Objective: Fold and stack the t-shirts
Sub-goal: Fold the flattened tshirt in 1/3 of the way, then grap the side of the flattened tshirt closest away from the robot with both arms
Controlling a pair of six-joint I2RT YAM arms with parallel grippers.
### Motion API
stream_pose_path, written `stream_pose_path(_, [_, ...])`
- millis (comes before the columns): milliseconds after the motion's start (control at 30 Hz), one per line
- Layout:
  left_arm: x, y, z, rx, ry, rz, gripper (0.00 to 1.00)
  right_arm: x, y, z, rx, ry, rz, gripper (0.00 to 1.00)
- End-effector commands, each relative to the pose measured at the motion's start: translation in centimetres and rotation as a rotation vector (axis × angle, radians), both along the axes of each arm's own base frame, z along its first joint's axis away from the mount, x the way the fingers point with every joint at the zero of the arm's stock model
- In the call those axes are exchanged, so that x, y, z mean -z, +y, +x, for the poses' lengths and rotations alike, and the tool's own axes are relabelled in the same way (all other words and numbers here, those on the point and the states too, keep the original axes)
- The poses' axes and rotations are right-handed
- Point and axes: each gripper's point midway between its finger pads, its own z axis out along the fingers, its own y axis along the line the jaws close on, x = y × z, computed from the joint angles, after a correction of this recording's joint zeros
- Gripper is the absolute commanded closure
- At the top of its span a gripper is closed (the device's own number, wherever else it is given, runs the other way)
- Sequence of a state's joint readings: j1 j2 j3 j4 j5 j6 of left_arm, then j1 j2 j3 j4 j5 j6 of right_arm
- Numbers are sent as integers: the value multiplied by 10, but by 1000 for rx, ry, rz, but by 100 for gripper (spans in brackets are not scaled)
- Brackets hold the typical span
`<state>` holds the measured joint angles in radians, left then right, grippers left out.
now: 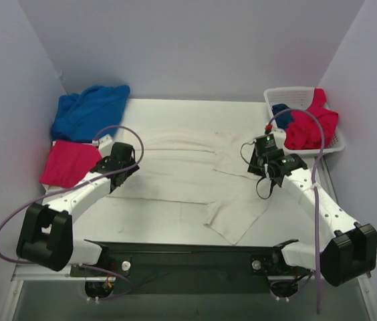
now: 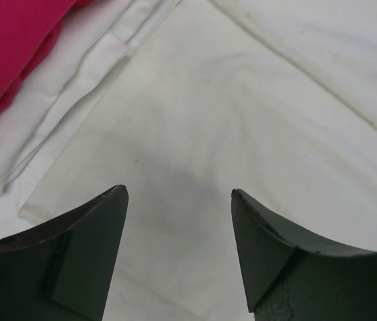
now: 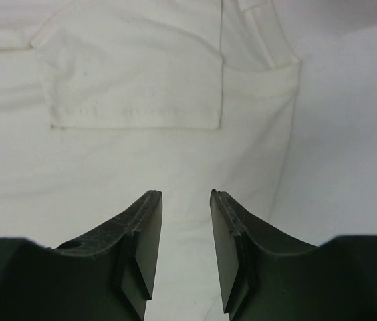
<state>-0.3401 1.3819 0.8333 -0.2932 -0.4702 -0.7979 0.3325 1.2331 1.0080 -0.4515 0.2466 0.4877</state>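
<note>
White shirt (image 1: 182, 177) is lying part-folded on the desk (image 1: 195, 114), left jaws gaping wide and right jaws narrowly parted, both hovering empty over it; folding is seemingly going on, next needing a pinched edge.

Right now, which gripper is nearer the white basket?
Right. The right gripper hovers over the white shirt close to the basket; the left gripper is far off, next to the folded pink shirt.

White t-shirt (image 1: 175, 187) spread centrally (rumpled), pink t-shirt (image 1: 70, 164) folded at left
</note>
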Motion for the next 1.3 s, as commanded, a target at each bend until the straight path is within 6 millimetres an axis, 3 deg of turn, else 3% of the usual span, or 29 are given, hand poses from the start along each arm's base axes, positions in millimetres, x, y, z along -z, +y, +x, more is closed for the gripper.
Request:
stream_pose_path(0, [9, 24, -26, -123, -15, 22, 26, 22, 2, -22, 23, 27, 13, 64])
stream_pose_path(133, [17, 40, -41, -190, 18, 69, 26, 38, 8, -36, -8, 69, 31, 65])
stream_pose_path(267, [23, 69, -63, -301, 94, 180, 26, 53, 17, -45, -33, 102, 33, 65])
stream_pose_path(367, [38, 79, -69, -327, 129, 142, 26, 62, 21, -48, -37, 117, 44, 66])
stream_pose_path(867, [83, 82, -84, -291, 200, -26, 36, 76, 24, -50, -44, 173, 23, 67])
stream_pose_path(1133, [96, 80, -80, -272, 227, -74, 52, 82, 23, -54, -39, 200, 4, 69])
stream_pose_path(1267, [95, 76, -81, -253, 235, -91, 52, 83, 20, -56, -29, 205, -6, 69])
